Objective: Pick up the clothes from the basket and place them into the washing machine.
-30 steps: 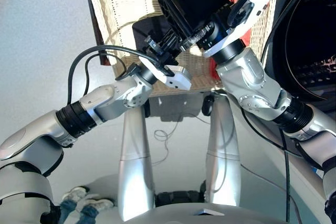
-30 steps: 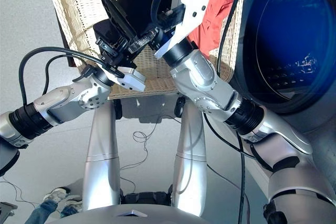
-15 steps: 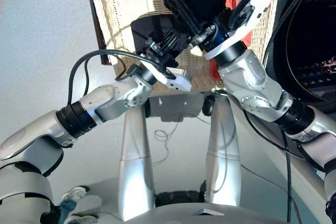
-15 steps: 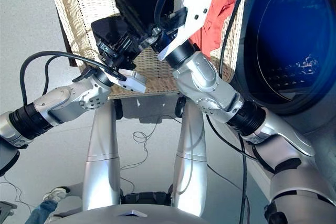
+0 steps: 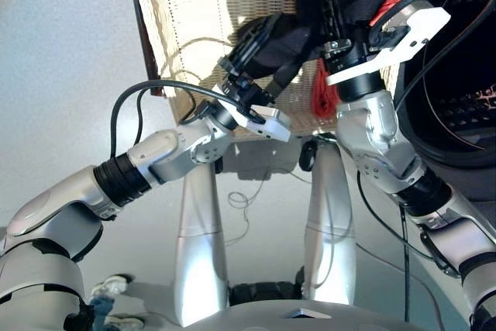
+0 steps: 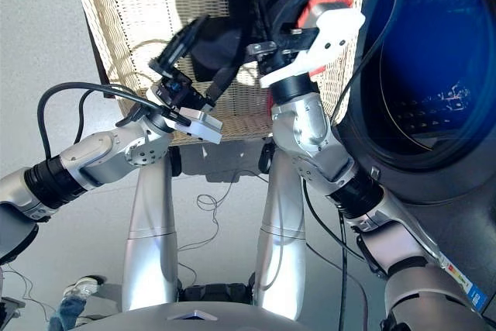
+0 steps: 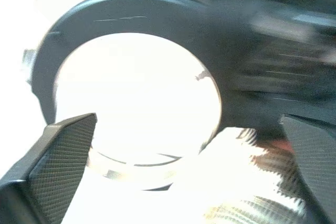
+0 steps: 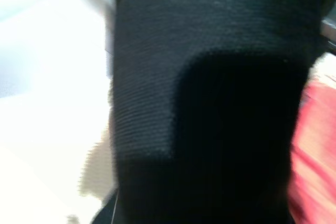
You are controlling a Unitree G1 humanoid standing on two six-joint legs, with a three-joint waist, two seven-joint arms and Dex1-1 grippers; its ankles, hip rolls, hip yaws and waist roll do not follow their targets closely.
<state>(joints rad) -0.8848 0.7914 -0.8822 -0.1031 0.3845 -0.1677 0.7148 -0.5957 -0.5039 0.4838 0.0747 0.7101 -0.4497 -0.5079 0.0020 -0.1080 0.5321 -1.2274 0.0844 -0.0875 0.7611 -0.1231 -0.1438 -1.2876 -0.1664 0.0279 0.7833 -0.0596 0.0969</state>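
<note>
Washing machine (image 6: 434, 75): fills the right side of the head views, cut off by the picture edge; dark porthole glass reflects blue, drum hard to make out.
Basket (image 6: 132, 21): cream wicker, far edge cropped at the top; near right corner hidden behind the arms.
Black garment (image 8: 210, 103): raised above the basket's right half, blurred, its top cropped.
Coral-red garment (image 5: 322, 91): shows at the basket's right edge and as a bunch near the front edge, between the arms.
Right gripper (image 6: 260, 32): buried in black cloth, fingers hidden; holding the black garment.
Left gripper (image 5: 256, 56): fingers spread apart, empty, over the basket's near edge.
Navy garment: cannot be made out.
</note>
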